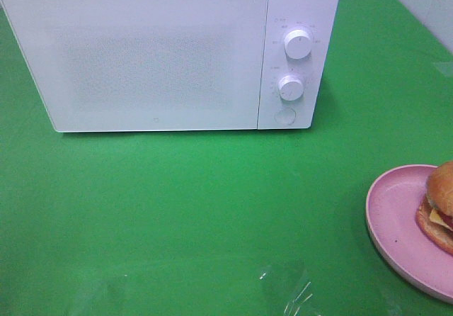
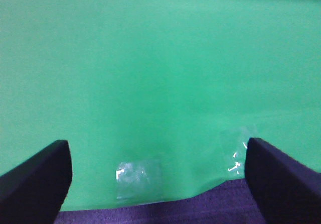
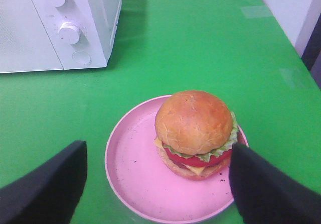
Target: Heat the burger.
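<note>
The burger (image 3: pixel 195 131) has a golden-brown bun, lettuce, cheese and red filling; it sits on a pink plate (image 3: pixel 135 179). In the exterior high view burger (image 1: pixel 442 206) and plate (image 1: pixel 396 220) are cut off by the right edge of the picture. My right gripper (image 3: pixel 156 184) is open just short of the plate, its dark fingers (image 3: pixel 47 186) spread wider than the burger and not touching it. My left gripper (image 2: pixel 158 176) is open over bare green cloth near the table's front edge, holding nothing. Neither gripper shows in the exterior high view.
A white microwave (image 1: pixel 156 54) with its door shut stands at the back of the green table (image 1: pixel 212 202), two knobs (image 1: pixel 297 43) and a button on its right side. Clear tape patches (image 2: pixel 135 176) hold the cloth at the front edge.
</note>
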